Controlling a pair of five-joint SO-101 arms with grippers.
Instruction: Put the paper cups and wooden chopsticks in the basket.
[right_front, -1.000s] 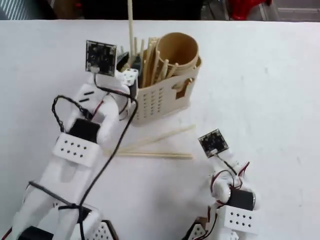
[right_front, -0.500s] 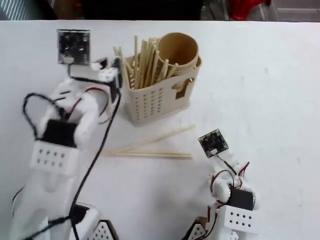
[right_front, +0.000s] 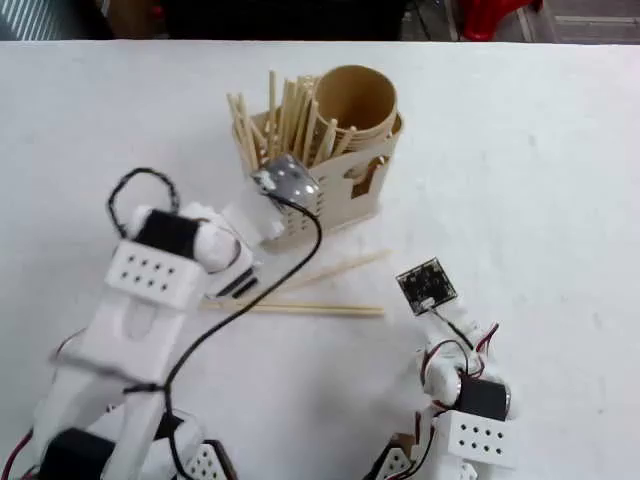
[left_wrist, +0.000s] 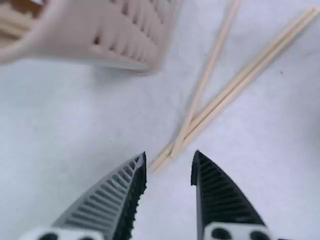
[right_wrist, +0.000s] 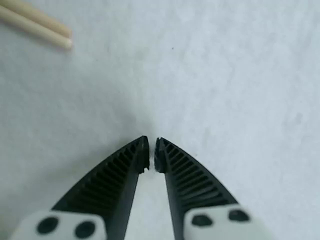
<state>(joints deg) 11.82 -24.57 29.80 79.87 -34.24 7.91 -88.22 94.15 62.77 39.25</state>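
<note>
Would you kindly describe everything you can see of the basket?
The basket is a cream, plastic-looking tub with walls pierced by rows of small slots and a handle cut-out near the rim. It stands upright on the white table, toward its far side. Stacked paper cups fill one end; wooden chopsticks stand bundled beside them, rising above the rim. In the high view the left arm's camera board overlaps its front wall; whether they touch cannot be told.
</note>
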